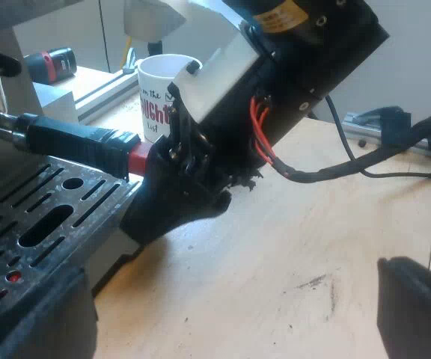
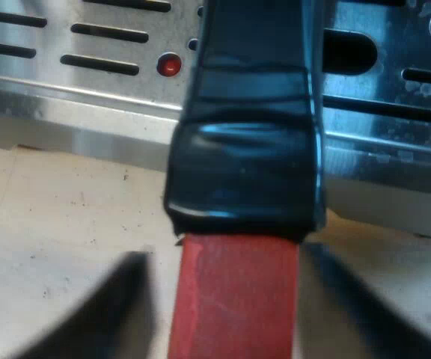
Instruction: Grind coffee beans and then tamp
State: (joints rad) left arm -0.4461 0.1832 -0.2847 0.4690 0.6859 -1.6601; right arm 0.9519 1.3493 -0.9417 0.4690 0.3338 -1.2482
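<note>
The metal holder's dark handle (image 1: 73,138) sticks out from the espresso machine's front, above the drip tray (image 1: 43,217). Its red end (image 1: 135,158) reaches into my right gripper (image 1: 172,153). Seen from the right wrist, the handle (image 2: 245,149) and its red end (image 2: 234,314) run between the right gripper's (image 2: 230,299) two fingers. They straddle the red end, and a thin light gap shows on each side. My left gripper (image 1: 230,321) hangs over the wooden table (image 1: 290,247) beside the machine, open, with nothing between its fingers (image 1: 417,307).
A white mug (image 1: 156,97) with red lettering stands on the table just behind the right arm. A black and red object (image 1: 51,63) lies on a ledge farther off. The slotted metal tray (image 2: 395,112) has a red marker (image 2: 169,65).
</note>
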